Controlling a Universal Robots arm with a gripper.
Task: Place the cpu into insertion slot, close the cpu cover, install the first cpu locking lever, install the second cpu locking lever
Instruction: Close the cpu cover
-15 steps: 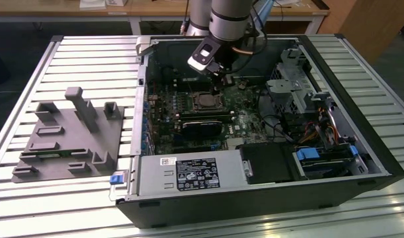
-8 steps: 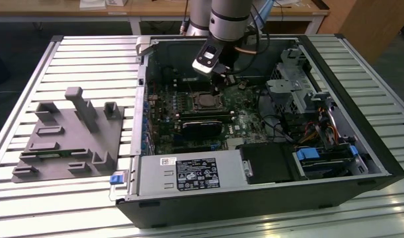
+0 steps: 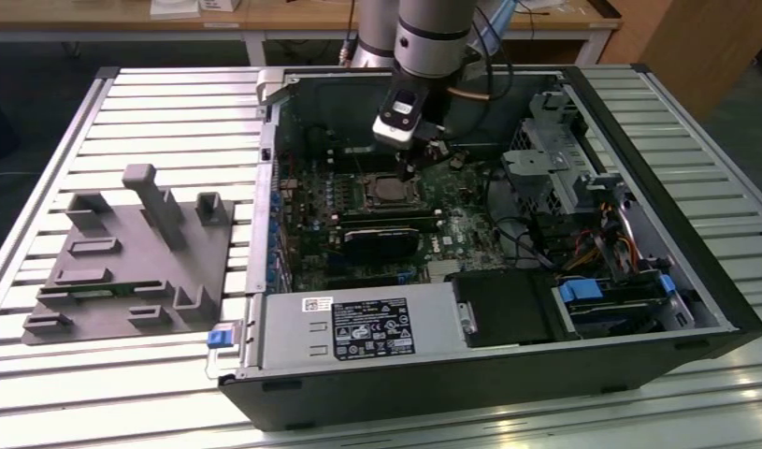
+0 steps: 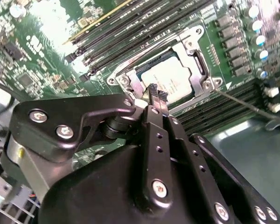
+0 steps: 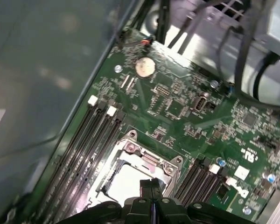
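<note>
Gripper (image 4: 155, 93) clenched, fingers together, holding nothing, poised just above the seated cpu (image 4: 172, 77).

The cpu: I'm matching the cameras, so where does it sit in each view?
Exterior view: cpu at mid-motherboard, beside the gripper.
Second wrist view: cpu just past the gripper.
First wrist view: cpu partly behind the gripper.
Shared landmark: the gripper, next to the cpu everywhere.
</note>
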